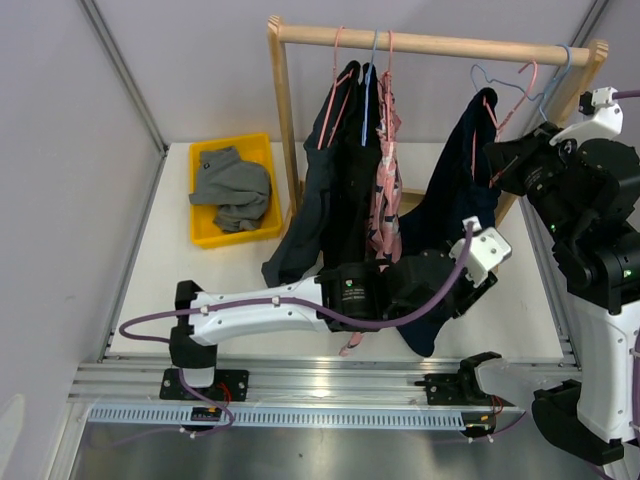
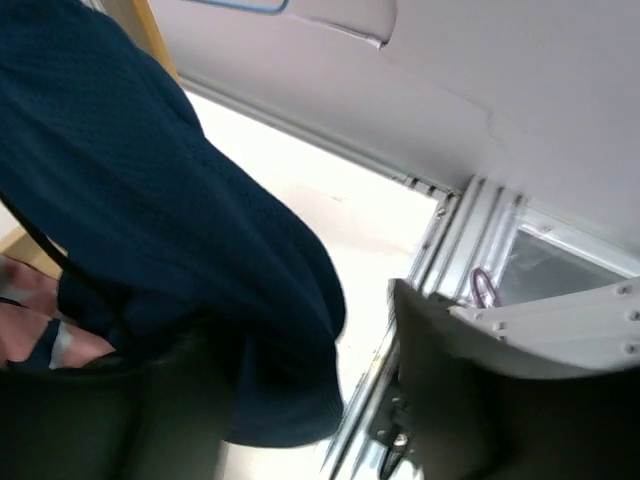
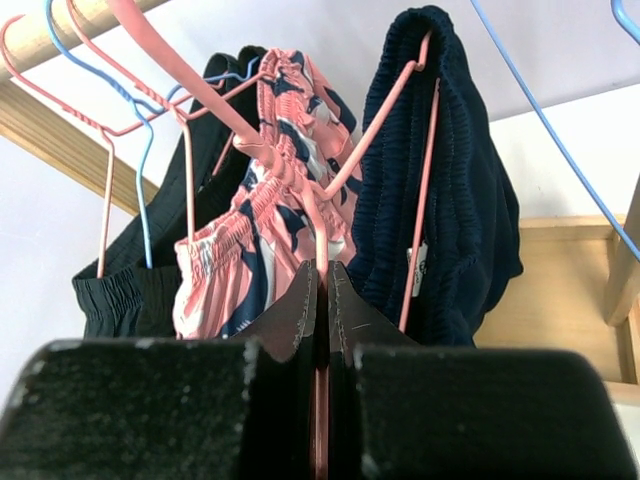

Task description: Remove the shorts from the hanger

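Left end effector (image 1: 450, 295), seen from above, reaches low under the navy shorts (image 1: 462, 175). Its wrist view shows the jaws apart with the hem between them; I'd bite deep before pulling. Right end effector (image 3: 320, 275) is clamped on the pink hanger (image 3: 375, 115); hold it steady.

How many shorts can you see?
5: grey shorts in the yellow bin; charcoal shorts, black shorts, pink patterned shorts and navy shorts hanging along the wooden rail, left to right. Others may hide behind.
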`<state>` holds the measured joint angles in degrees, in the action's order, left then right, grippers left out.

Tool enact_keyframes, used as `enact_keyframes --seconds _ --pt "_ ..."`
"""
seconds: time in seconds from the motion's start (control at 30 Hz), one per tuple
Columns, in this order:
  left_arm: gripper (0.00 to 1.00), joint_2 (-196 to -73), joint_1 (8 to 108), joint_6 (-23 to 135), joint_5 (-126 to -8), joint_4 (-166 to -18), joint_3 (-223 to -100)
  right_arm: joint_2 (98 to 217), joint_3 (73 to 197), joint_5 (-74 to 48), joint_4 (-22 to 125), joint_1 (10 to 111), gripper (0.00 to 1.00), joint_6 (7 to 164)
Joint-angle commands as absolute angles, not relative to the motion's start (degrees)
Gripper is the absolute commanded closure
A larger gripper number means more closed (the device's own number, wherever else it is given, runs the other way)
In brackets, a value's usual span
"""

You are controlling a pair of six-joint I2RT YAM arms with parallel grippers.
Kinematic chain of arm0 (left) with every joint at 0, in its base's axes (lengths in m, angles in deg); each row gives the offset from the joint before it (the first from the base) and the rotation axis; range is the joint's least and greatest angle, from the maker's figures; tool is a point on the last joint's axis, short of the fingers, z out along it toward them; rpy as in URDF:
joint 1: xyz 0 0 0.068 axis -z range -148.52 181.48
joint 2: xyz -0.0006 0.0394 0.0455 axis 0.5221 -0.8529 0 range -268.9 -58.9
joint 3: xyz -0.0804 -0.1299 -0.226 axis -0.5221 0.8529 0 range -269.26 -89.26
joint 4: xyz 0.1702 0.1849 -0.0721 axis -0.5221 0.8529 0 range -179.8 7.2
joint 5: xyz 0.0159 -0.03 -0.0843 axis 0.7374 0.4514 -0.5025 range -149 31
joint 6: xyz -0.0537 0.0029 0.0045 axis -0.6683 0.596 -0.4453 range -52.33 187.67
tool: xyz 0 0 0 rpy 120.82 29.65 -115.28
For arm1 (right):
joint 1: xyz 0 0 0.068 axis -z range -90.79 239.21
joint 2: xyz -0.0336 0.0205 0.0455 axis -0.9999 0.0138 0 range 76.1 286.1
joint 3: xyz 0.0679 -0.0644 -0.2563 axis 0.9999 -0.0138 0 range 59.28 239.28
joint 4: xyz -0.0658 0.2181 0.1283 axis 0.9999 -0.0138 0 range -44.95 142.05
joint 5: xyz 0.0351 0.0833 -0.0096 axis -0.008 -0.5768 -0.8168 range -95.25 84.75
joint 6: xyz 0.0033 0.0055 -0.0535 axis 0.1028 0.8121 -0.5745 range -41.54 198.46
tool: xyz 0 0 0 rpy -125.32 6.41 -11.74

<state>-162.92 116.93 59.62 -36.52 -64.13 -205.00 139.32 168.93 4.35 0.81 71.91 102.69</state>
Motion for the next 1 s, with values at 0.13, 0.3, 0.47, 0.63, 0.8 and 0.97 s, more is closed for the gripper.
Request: enact_keyframes --seconds 0.13,0.3,0.47,0.63,0.8,0.97 --pt "0.98 -164.63 116.99 59.5 -33.08 -65.37 -206.33 138.24 172.75 3.98 4.07 71.63 1.0 104.13" --pt "1.0 -160.87 117.78 57.31 -32.55 -65.37 -201.52 139.21 173.62 5.11 3.89 71.63 1.0 103.42" --pt "1.0 -154.01 122.78 54.41 -28.77 -66.86 -190.98 141.14 176.08 6.96 3.54 71.72 1.0 101.93" --pt "1.0 -148.82 128.5 50.2 -25.0 -67.21 -183.76 142.9 177.4 7.4 3.89 71.98 1.0 101.31" --pt "1.0 -147.75 133.16 46.33 -21.66 -66.6 -179.01 143.78 177.58 7.32 3.98 72.33 1.0 101.4" --pt "1.0 -148.54 133.87 45.17 -21.04 -68.18 -175.92 143.6 177.93 6.0 2.4 72.68 1.0 102.01"
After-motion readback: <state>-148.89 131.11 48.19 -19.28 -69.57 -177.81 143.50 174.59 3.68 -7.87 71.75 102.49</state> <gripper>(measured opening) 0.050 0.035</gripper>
